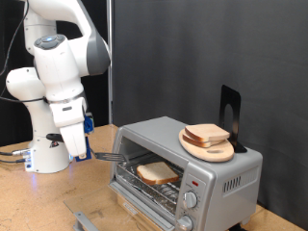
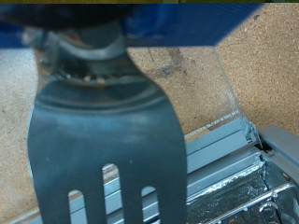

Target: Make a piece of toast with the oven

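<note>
gripper (image 1: 79, 152): clamped on spatula (image 1: 108, 156) handle, blade at the oven (image 1: 188, 171) mouth | door down | piece of toast (image 1: 157, 173) on inner rack | spare slices on wooden board (image 1: 207, 146) atop oven

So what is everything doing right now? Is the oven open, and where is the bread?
oven: door open, hanging down at the front.
piece of toast: lying flat on the rack inside the oven.
spare bread slices: stacked on the round wooden board on top of the oven.
spatula: held in the gripper, blade pointing toward the oven opening.
</note>
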You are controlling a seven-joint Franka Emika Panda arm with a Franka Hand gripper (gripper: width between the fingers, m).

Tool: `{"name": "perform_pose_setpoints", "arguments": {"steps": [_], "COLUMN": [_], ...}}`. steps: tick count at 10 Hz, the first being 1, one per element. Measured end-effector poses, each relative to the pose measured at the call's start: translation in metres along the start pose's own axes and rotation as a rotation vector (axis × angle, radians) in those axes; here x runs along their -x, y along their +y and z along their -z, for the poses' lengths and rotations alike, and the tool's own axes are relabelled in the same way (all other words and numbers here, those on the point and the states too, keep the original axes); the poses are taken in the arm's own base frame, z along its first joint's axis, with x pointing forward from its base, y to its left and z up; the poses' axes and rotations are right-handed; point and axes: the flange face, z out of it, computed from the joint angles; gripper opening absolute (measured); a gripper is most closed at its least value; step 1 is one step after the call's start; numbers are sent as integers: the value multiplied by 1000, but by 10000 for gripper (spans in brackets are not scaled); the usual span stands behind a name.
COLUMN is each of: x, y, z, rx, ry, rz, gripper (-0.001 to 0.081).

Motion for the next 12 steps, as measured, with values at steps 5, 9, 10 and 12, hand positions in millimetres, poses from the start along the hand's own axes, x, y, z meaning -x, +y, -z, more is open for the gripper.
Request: {"name": "perform_pose_setpoints", "arguments": {"steps": [5, 9, 10, 12], "x": [5, 10, 10, 5], "y": [30, 51, 50, 36], "z": [67, 113, 112, 106], "rx": [-187, -234, -234, -263], "ry": [52, 72, 71, 65], "rz": [-42, -50, -49, -24], "gripper": [266, 266, 266, 266]}}
